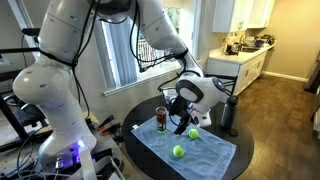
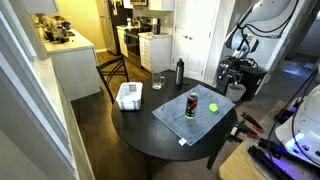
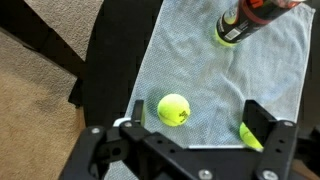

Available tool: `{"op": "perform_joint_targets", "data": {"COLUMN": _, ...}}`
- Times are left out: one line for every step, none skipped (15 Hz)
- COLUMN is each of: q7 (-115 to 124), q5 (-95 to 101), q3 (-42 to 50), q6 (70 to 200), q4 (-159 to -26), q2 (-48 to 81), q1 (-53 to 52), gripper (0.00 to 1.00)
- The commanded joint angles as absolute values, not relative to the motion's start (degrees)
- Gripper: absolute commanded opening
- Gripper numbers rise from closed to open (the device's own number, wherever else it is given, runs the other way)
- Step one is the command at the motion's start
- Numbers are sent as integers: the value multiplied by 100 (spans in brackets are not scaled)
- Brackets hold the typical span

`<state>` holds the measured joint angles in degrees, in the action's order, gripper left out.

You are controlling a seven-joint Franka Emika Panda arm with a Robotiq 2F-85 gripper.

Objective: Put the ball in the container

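Two yellow-green balls lie on a light blue cloth [image 3: 190,60] on the round black table. In the wrist view one ball [image 3: 174,109] lies between my open fingers, nearer the left one. The other ball [image 3: 249,136] is partly hidden behind the right finger. Both balls show in an exterior view [image 1: 178,151] [image 1: 193,132]. My gripper [image 3: 200,122] hovers open and empty above the cloth [image 1: 185,108]. The container [image 2: 129,96], a whitish plastic tub, stands on the far side of the table from the cloth. No ball shows there.
A dark red-topped can [image 3: 240,20] stands upright on the cloth [image 2: 192,104] near the balls. A drinking glass [image 2: 158,82] and a black bottle [image 2: 180,71] stand at the table's edge. A chair [image 2: 112,72] is beside the table.
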<state>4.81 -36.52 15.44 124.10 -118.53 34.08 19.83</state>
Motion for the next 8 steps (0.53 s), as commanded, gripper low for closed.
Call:
{"op": "perform_joint_targets", "data": {"q7": 1352, "q5": -3847, "q3": 1294, "q6": 13060, "q4": -11319, "q2": 4228, "q1": 1861, "gripper": 100}}
{"op": "perform_joint_targets", "data": {"q7": 1633, "q5": -3834, "q3": 1252, "q6": 13161, "q4": -11139, "q2": 4438, "q1": 1817, "gripper": 100}}
{"op": "perform_joint_targets", "data": {"q7": 1877, "q5": -3833, "q3": 1213, "q6": 13259, "q4": -10960, "q2": 4638, "q1": 1782, "gripper": 100}}
{"op": "perform_joint_targets", "data": {"q7": 2151, "q5": -3789, "q3": 1197, "q6": 13310, "q4": -10756, "q2": 4857, "q1": 1728, "gripper": 100}}
{"op": "perform_joint_targets", "data": {"q7": 2430, "q5": -3758, "q3": 1200, "q6": 13370, "q4": -10557, "q2": 5068, "q1": 1657, "gripper": 100}}
{"op": "perform_joint_targets", "data": {"q7": 2672, "q5": -3701, "q3": 1217, "q6": 13357, "q4": -10361, "q2": 5262, "q1": 1600, "gripper": 100}}
{"op": "perform_joint_targets", "data": {"q7": 2910, "q5": -3674, "q3": 1241, "q6": 13388, "q4": -10189, "q2": 5456, "q1": 1531, "gripper": 100}}
{"op": "perform_joint_targets", "data": {"q7": 3145, "q5": -3611, "q3": 1287, "q6": 13387, "q4": -10026, "q2": 5654, "q1": 1450, "gripper": 100}}
